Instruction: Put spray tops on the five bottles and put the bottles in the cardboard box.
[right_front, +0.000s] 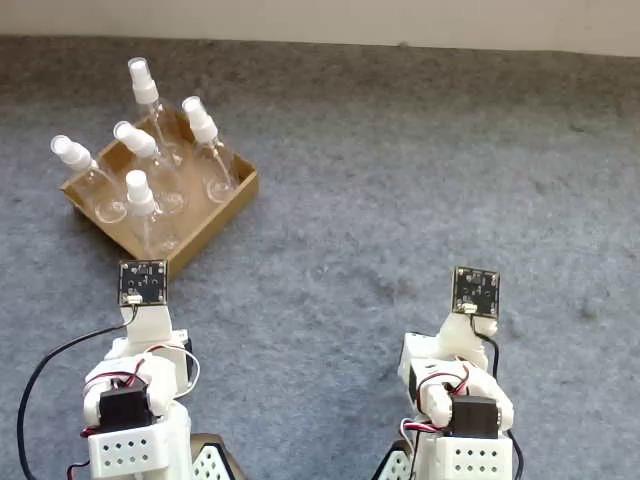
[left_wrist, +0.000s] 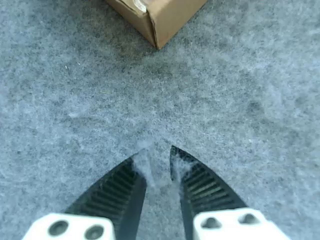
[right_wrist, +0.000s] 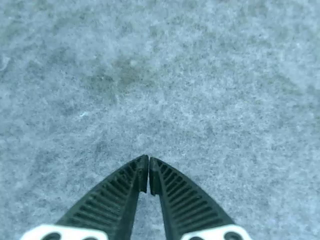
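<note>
I am looking down at the grey carpet (right_front: 400, 170) on the table. The cardboard box (right_front: 215, 228) is sitting at the far left side. All five bottles are standing inside it, close together. Each clear bottle is wearing a white spray top. One bottle (right_front: 165, 140) is standing at the far corner and one (right_front: 215, 172) is next to it on the right. One (right_front: 100, 196) is at the left corner, one (right_front: 165, 192) is in the middle, and one (right_front: 155, 232) is at the near corner.

The left arm (right_front: 140, 400) is resting at the near edge, just in front of the box. The right arm (right_front: 460, 400) is sitting well apart from it, off to the right.

The left gripper (left_wrist: 159, 159) is pointing down at the carpet. Its fingers are making a small gap and are holding nothing. A corner of the box (left_wrist: 165, 17) is showing beyond its tips.

The right gripper (right_wrist: 149, 161) is hanging over bare carpet. Its tips are pressing together, with nothing between them.
</note>
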